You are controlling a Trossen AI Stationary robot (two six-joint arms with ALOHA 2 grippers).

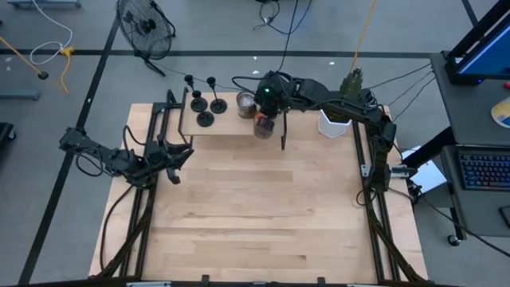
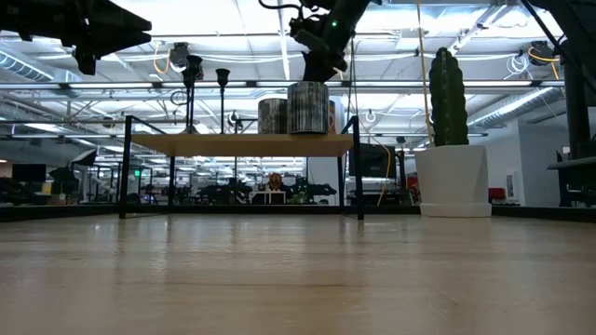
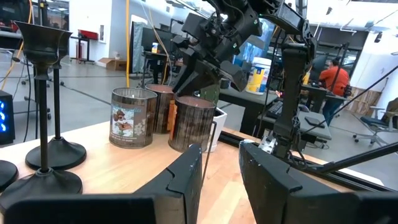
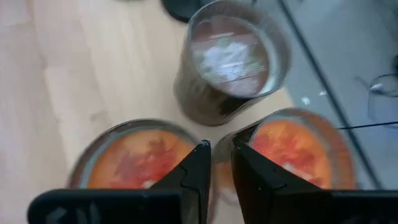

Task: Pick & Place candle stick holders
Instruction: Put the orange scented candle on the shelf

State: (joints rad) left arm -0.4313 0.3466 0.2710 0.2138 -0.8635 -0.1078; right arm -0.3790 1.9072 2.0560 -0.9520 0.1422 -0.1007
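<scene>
From my seat, the near half of the bench (image 1: 263, 223) is bare wood, so nothing crowds the arms. The left tool (image 1: 171, 159) waits high at the left edge, fingers (image 3: 186, 177) parted around nothing, pointed toward the raised shelf (image 1: 231, 123) as if parked clear of the work.

Farther back, the right tool (image 4: 214, 165) hangs over the shelf's right end, above a cluster of candle jars (image 3: 165, 118). Its fingers stand narrowly apart with nothing between them; I judge it has let go of a jar there, or is lining up on the rims just beside it.

The three candle stick holders (image 1: 204, 102) stand upright on the shelf's left part, close together, apart from the jars and from both tools. Neither tool touches them, so by my reckoning the holders remain to be picked.

Beyond the shelf, a potted cactus (image 2: 450, 140) sits at the bench's far right.
</scene>
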